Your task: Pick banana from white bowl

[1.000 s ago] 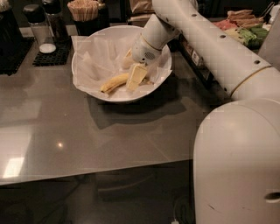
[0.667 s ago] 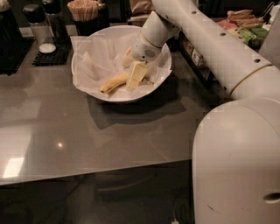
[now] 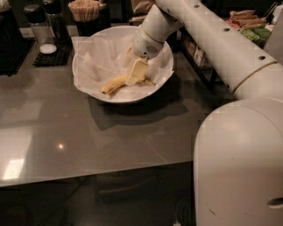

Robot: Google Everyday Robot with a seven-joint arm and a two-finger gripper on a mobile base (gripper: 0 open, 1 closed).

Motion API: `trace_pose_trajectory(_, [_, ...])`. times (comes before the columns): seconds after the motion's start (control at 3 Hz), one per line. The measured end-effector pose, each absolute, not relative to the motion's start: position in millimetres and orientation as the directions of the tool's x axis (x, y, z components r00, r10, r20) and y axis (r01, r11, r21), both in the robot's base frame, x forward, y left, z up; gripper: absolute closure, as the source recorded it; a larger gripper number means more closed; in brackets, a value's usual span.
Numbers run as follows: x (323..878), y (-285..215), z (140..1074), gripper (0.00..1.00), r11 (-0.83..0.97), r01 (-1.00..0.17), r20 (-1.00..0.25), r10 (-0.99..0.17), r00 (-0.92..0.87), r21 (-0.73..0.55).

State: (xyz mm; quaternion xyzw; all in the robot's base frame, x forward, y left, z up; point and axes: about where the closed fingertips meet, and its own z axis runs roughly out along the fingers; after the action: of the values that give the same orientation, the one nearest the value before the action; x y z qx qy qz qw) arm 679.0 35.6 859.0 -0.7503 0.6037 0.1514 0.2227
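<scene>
The white bowl (image 3: 84, 75) stands at the back of the grey table and is lined with crinkled white paper. The small yellow banana (image 3: 113, 84) lies in the bowl's front middle, curved, with its left end pointing to the front left. My gripper (image 3: 135, 80) reaches down into the bowl from the back right and sits right at the banana's right end, hiding part of the banana's middle. The white arm (image 3: 208, 35) runs from the gripper to the right.
Shaker bottles (image 3: 37, 22) on a black mat (image 3: 53, 56) stand at the back left. A holder of wooden sticks (image 3: 84, 9) is behind the bowl. Food packs (image 3: 247, 22) lie at the back right. My white body (image 3: 239, 167) fills the front right.
</scene>
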Motion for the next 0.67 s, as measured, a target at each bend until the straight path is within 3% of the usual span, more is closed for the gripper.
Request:
trace_pose_trajectory(0.33, [674.0, 33.3, 852.6, 0.44, -0.164, -0.979, -0.513, -0.834, 0.205, -0.124])
trace_pose_trajectory(0.67, [671.3, 32.5, 843.9, 0.36, -0.159, -0.983, -0.526, -0.830, 0.185, -0.094])
